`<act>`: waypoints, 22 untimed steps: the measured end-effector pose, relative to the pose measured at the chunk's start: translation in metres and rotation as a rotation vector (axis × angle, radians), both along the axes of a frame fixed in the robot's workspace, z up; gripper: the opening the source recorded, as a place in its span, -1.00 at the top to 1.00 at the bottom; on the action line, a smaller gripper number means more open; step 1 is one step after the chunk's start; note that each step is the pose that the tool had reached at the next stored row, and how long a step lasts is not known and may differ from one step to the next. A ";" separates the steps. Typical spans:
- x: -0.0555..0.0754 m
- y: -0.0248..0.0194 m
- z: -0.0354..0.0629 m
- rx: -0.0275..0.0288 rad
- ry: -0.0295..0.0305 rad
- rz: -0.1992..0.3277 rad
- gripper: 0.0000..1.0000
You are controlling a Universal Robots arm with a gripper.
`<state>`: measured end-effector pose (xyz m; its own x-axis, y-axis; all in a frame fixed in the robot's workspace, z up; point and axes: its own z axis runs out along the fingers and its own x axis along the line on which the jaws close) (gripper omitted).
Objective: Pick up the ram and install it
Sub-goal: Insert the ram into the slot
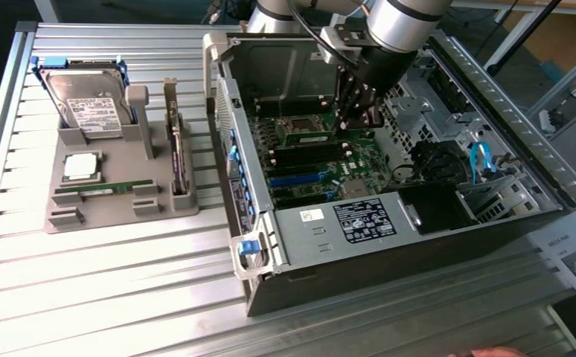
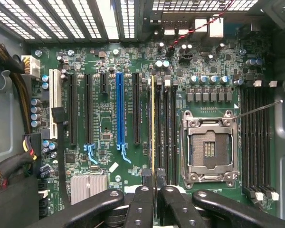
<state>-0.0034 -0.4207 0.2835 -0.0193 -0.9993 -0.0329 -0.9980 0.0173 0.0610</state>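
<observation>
Exterior view
- Gripper (image 1: pixel 356 111): hangs down into the open case (image 1: pixel 268 245), over the far part of the board.
- Tray (image 1: pixel 119 216): at the exterior view's left, well apart from the case. A green stick (image 1: pixel 104 190) lies flat in it.
- Room: case walls stand on the exterior view's left and right of the arm, and the way upward looks free.

Wrist view
- Grip: the fingers (image 2: pixel 143 192) are almost closed and pinch the ram (image 2: pixel 153 123) by one end.
- Ram: seen edge-on, a thin line running straight away from the gripper.
- Axis: its long axis is parallel with the memory slots (image 2: pixel 166 128).
- Place: it is between the blue slot (image 2: pixel 119 111) and the socket (image 2: pixel 209 148), over the memory slot that is farthest from the socket. I cannot tell whether it touches the slot or is just above it.
- Edges: the next memory slots are just beside it, so I judge there is little room for side error. The socket is near.
</observation>
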 end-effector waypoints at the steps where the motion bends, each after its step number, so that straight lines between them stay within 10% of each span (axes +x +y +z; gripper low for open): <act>1: 0.000 0.0000 -0.0008 0.0000 0.0000 0.000 0.76; 22: 0.000 0.0001 -0.0204 0.0000 0.0000 0.000 0.76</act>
<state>-0.0034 -0.4206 0.2631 -0.0192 -0.9993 -0.0329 -0.9980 0.0172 0.0610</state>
